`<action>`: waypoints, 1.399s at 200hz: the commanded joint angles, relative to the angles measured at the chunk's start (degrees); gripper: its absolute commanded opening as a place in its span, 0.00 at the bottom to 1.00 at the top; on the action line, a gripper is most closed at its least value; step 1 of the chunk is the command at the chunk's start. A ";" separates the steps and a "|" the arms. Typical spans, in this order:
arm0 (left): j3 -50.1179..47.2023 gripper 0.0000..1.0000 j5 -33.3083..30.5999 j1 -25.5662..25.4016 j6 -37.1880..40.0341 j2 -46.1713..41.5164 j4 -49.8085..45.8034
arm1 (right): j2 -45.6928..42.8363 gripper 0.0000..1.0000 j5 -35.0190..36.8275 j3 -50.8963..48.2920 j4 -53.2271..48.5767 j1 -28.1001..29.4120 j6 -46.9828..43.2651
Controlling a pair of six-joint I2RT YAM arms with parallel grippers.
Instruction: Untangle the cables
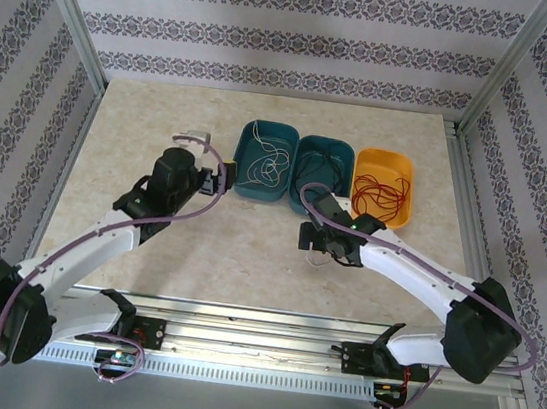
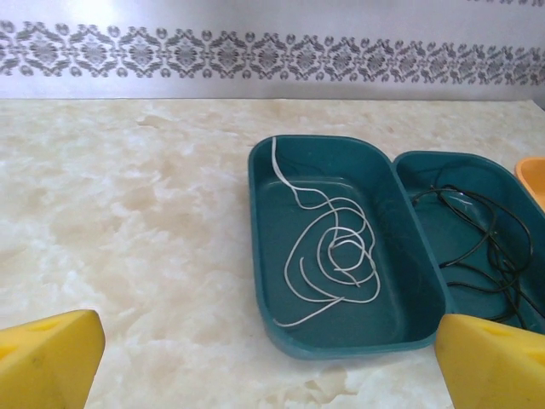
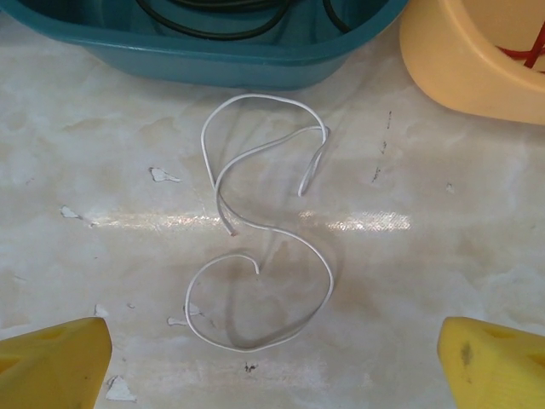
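now: right gripper (image 3: pixel 272 365) fingers spread wide, nothing between them, low over the table (image 3: pixel 443 256). just ahead of it a loose white cable (image 3: pixel 272 228) lies in an s-shaped curl on the bare top, apart from the fingers, near the front wall of the mid teal tray (image 3: pixel 213 60) and beside the orange tray (image 3: pixel 477 77). black cable (image 2: pixel 502 264) looped inside the mid teal tray; red cable (image 1: pixel 381 191) bunched in the orange tray. left gripper (image 2: pixel 272 366) likewise spread wide and empty, pointing at the left teal tray (image 2: pixel 341 158), which holds a coiled white cable (image 2: pixel 336 243). teal trays side by side and touching, orange tray just beside them, all at the far middle of the table.
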 commanded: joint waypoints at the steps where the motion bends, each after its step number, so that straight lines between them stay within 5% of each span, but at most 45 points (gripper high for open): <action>1: -4.58 0.99 -4.72 0.53 -2.87 -4.71 3.60 | 2.76 0.98 0.32 1.98 0.58 -0.51 0.25; 60: -14.86 0.99 -11.09 0.56 -6.57 -13.73 4.15 | 10.00 0.98 -0.31 2.87 3.74 -1.01 -0.26; 280: -13.43 0.99 -10.61 0.58 -6.73 -8.18 5.84 | 18.66 0.77 -8.30 -1.54 7.45 -4.59 -1.91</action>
